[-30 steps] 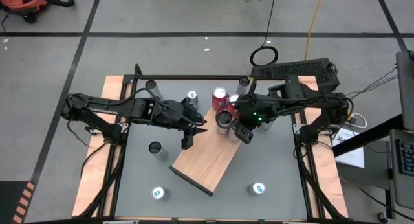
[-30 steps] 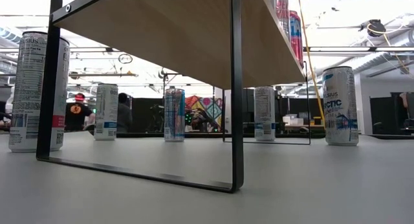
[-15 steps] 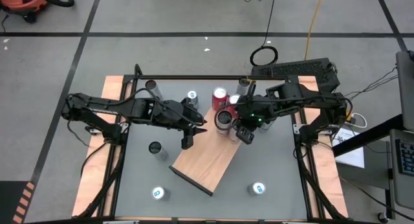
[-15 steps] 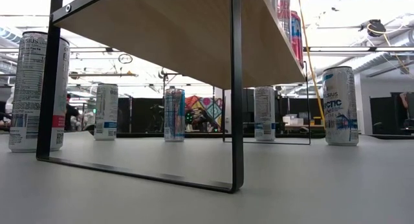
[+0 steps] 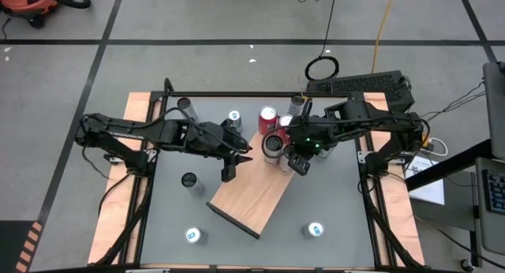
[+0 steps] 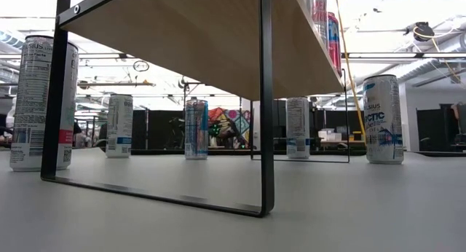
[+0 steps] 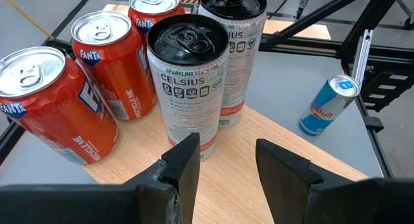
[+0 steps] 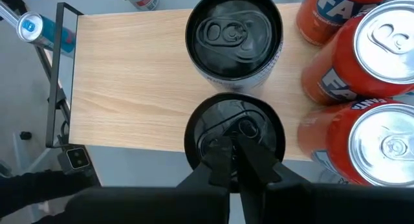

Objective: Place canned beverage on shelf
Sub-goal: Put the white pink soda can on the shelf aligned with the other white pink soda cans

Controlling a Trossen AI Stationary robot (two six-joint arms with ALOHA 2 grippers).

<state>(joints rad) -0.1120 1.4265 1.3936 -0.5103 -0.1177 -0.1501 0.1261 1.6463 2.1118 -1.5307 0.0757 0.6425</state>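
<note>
The shelf, a light-brown board on black legs, stands slantwise mid-table. At its far end stand three orange Fanta cans and two black-topped Celsius cans. My left gripper is open and empty, level above the board, facing the nearer Celsius can from the table's left. My right gripper is shut and points down over the top of the Celsius can at the board's right edge. The other Celsius can stands just beyond it. My right gripper has its shut fingertips right over the lid of the Celsius can, coming from above. The can stands upright on the shelf's edge. Whether the tips touch the lid, I cannot tell.
Loose cans stand on the grey tabletop around the shelf: one at the left, two near the front, several at the back. A Red Bull can stands beside the shelf. The shelf's near half is bare.
</note>
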